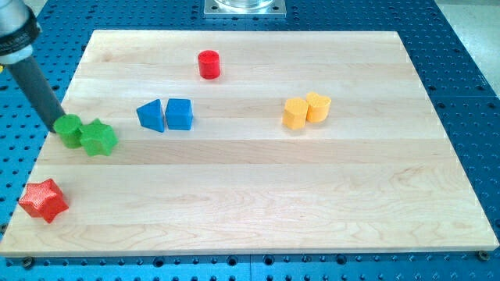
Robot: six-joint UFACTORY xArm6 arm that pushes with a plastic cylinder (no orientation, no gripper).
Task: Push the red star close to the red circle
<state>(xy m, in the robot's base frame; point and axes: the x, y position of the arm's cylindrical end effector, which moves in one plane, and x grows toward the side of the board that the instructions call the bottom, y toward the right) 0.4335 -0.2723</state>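
The red star (43, 200) lies near the board's bottom left corner. The red circle (208, 64), a short cylinder, stands near the view's top, left of centre. My tip (58, 124) is at the board's left edge, touching the left side of the green circle (69, 130). It is well above the red star and far left of the red circle.
A green star (98, 138) touches the green circle's right side. A blue triangle (151, 115) and blue cube (179, 114) sit side by side in the upper middle. Two yellow blocks (305, 110) touch at the right. The wooden board (328, 203) rests on a blue perforated table.
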